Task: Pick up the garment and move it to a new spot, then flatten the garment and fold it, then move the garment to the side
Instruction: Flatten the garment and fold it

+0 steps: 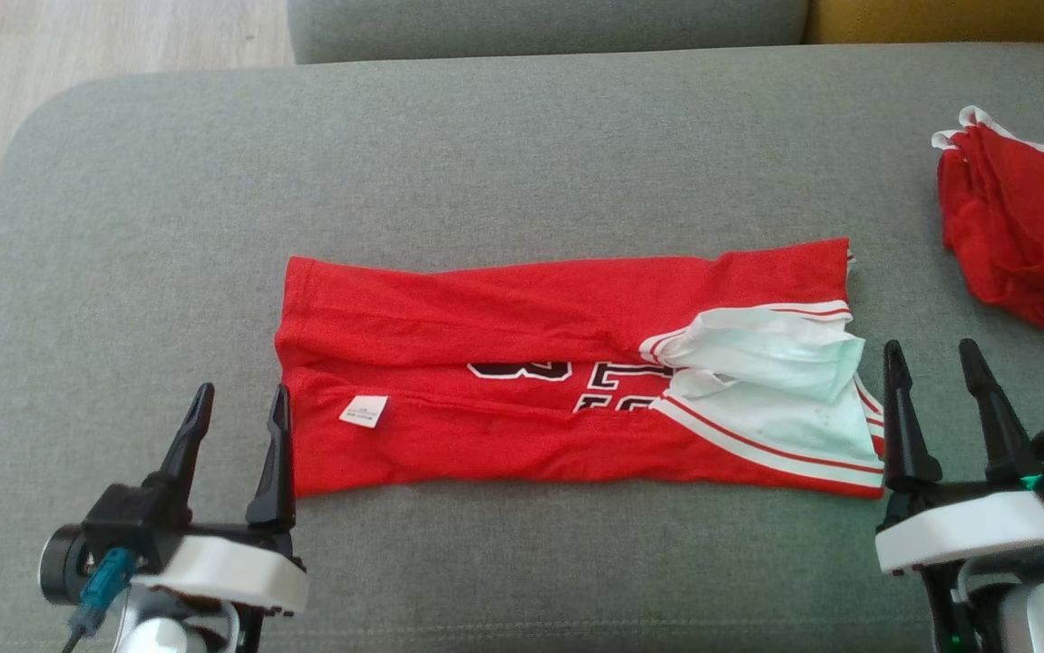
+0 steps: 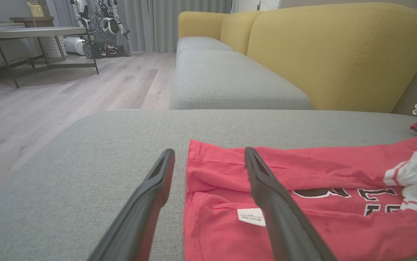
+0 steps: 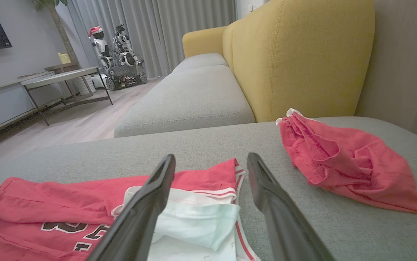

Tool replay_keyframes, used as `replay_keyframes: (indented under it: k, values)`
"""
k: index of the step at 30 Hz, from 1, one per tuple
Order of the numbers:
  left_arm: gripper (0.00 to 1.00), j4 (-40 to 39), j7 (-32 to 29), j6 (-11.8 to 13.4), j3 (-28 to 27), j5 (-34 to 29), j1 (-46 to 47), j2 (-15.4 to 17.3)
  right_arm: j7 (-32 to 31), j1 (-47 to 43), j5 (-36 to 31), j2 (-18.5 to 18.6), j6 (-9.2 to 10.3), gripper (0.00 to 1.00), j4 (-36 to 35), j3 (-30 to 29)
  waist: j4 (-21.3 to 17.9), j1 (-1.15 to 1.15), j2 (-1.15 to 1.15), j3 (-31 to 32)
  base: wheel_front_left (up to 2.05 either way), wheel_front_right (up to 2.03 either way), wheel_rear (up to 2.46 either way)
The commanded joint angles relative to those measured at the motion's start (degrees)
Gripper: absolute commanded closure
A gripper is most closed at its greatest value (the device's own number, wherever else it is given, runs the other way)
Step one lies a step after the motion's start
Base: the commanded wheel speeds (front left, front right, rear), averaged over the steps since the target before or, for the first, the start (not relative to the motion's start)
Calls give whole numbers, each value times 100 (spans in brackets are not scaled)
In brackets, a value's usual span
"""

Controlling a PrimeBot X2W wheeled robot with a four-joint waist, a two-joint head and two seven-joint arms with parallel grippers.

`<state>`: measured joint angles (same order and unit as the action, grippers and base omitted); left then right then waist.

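Nearest the robot, the left gripper (image 1: 242, 392) and right gripper (image 1: 930, 349) both stand spread and empty, one just beside each short end of the garment (image 1: 503, 426), apparently lined up to take both ends for another fold. The garment lies as a long, lengthwise-folded red strip on the grey cushion (image 1: 522, 145). Farther right, well apart, sits a crumpled red cloth (image 1: 1020, 236).
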<state>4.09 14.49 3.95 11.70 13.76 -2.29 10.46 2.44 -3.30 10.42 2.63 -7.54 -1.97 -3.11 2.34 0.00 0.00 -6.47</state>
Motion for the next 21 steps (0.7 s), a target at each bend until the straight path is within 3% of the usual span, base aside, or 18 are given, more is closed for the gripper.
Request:
replay_keyframes:
  k: [1,11,21]
  values:
    - [0,-140,51,-25,-281,-47,162,15,6,83,-22,32,5,0,-172,93,6,0,0,-1,0,0,0]
    - [0,-130,51,-124,-339,-132,222,-76,-104,191,25,29,5,0,-4,-25,49,0,0,-70,0,0,0]
    - [0,-160,51,-303,-336,-247,600,-201,-595,935,-68,158,5,0,870,-149,226,0,0,-547,0,0,0]
